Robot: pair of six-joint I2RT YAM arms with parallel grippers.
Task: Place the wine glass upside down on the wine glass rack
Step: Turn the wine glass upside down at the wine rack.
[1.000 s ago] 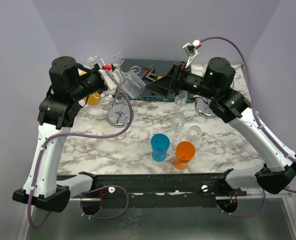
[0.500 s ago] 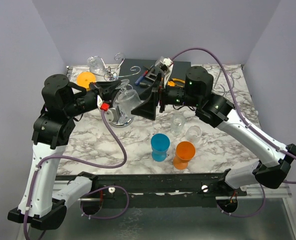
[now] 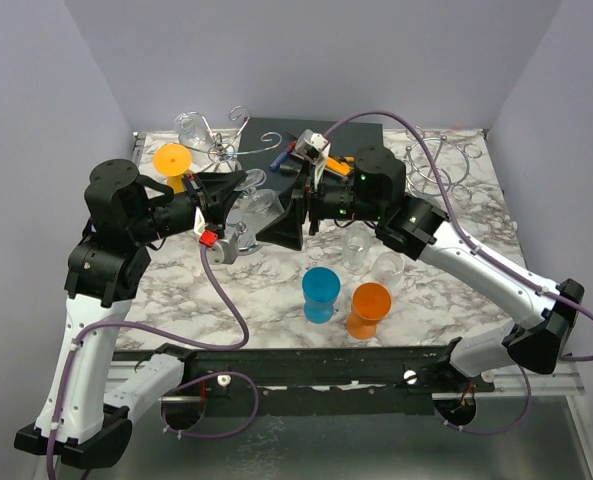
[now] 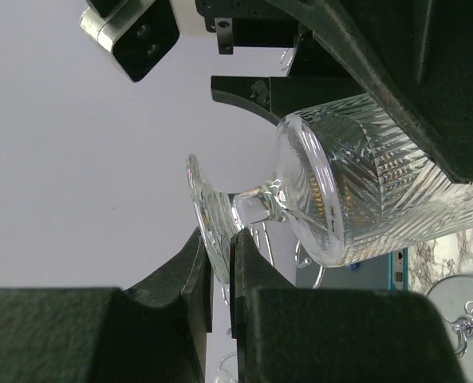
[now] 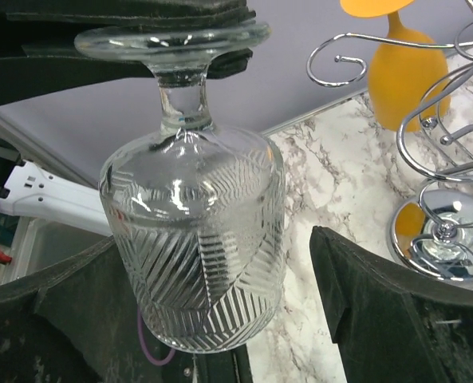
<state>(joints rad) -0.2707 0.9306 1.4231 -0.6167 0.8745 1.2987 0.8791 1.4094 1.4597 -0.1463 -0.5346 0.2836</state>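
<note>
A clear cut-glass wine glass (image 3: 261, 205) hangs in the air over the middle of the table, upside down. My left gripper (image 4: 220, 257) is shut on the rim of its foot (image 4: 206, 214), and the bowl (image 4: 372, 183) points away from it. My right gripper (image 5: 212, 267) is open, with the bowl (image 5: 192, 247) between its fingers (image 5: 380, 311). A gap shows on the right side of the bowl. The chrome wine glass rack (image 3: 221, 150) stands at the back left, and an orange glass (image 3: 173, 160) hangs on it upside down. Its base (image 5: 439, 231) shows in the right wrist view.
A blue cup (image 3: 321, 293) and an orange cup (image 3: 368, 308) stand near the front. Two clear glasses (image 3: 356, 248) stand behind them. A second chrome rack (image 3: 444, 162) is at the back right, and a black box with tools (image 3: 306, 140) sits at the back centre.
My left gripper carried the glass from near the rack toward the table's middle. My right gripper swung left and brought its open fingers around the bowl.
</note>
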